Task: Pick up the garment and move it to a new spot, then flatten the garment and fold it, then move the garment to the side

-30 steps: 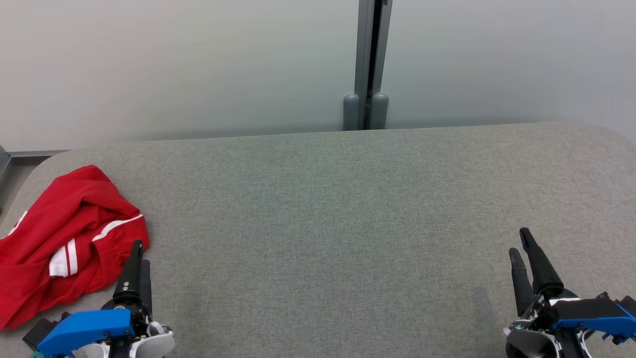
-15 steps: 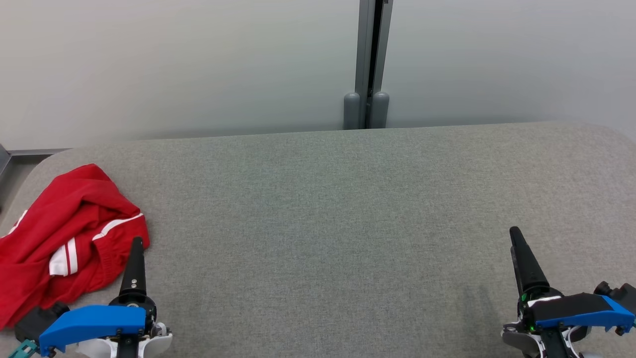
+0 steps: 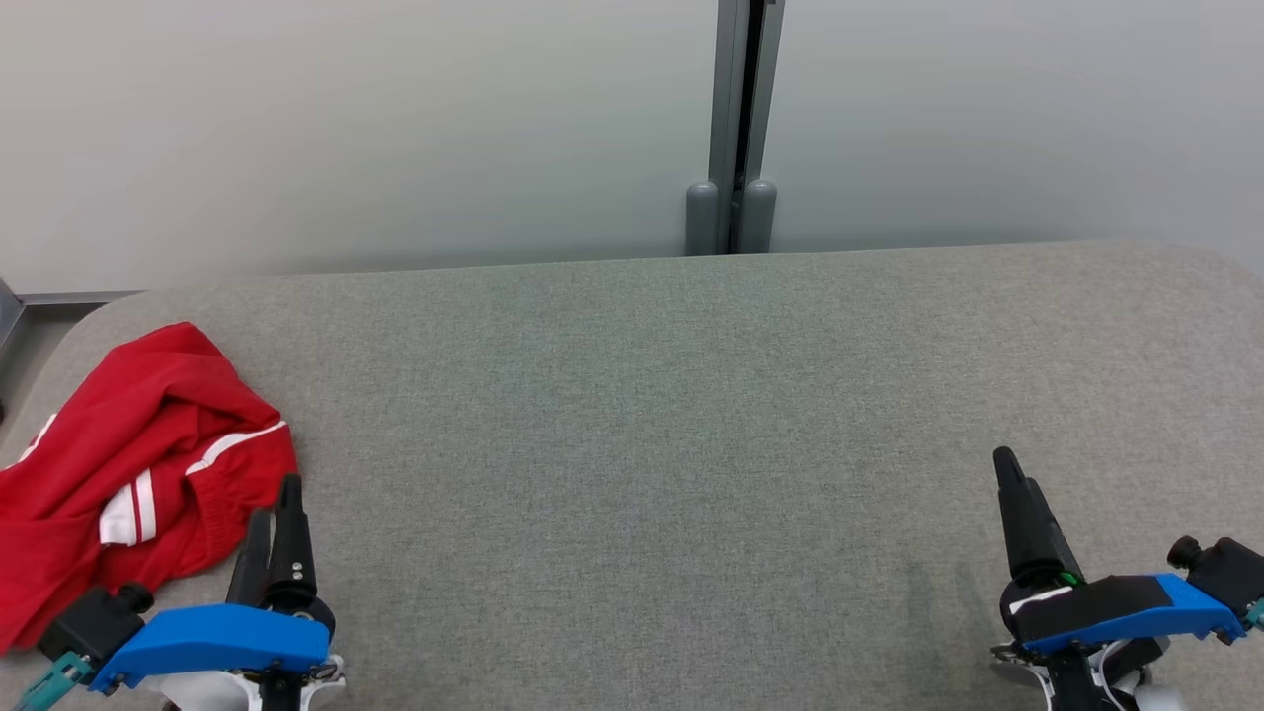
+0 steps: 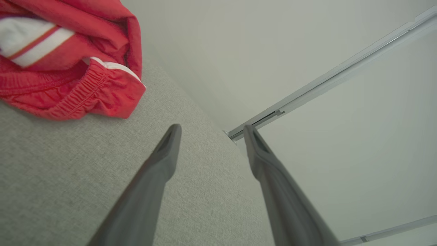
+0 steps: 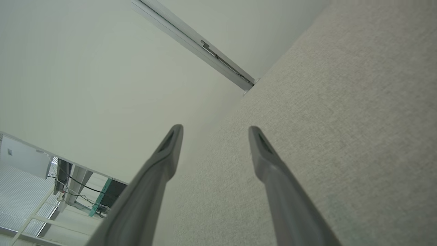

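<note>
Garment (image 3: 128,464), a red piece with white stripes (image 3: 145,499) and a gathered hem (image 4: 78,99), is lying crumpled at the left end of the grey table (image 3: 642,395), toward its near edge, as a two-armed robot is readying for the first pick-up. The left gripper (image 3: 275,499) is hovering over the table's near left, just beside the heap and not touching it, spread wide and holding nothing. In the left wrist view its fingers (image 4: 150,177) are pointing past the cloth at bare table. The right gripper (image 3: 1012,469) is hanging over the table's near right end, well apart from the cloth, likewise spread wide and empty. Nothing of the task is looking done yet. To be doing this step well, the left arm is probably needing to swing toward the table's left end and come down on a raised fold or the gathered hem. It should be pinching cloth alone rather than scraping the table's cover. It should then be lifting high enough that the trailing cloth is clearing the surface on its way to the table's open middle.
</note>
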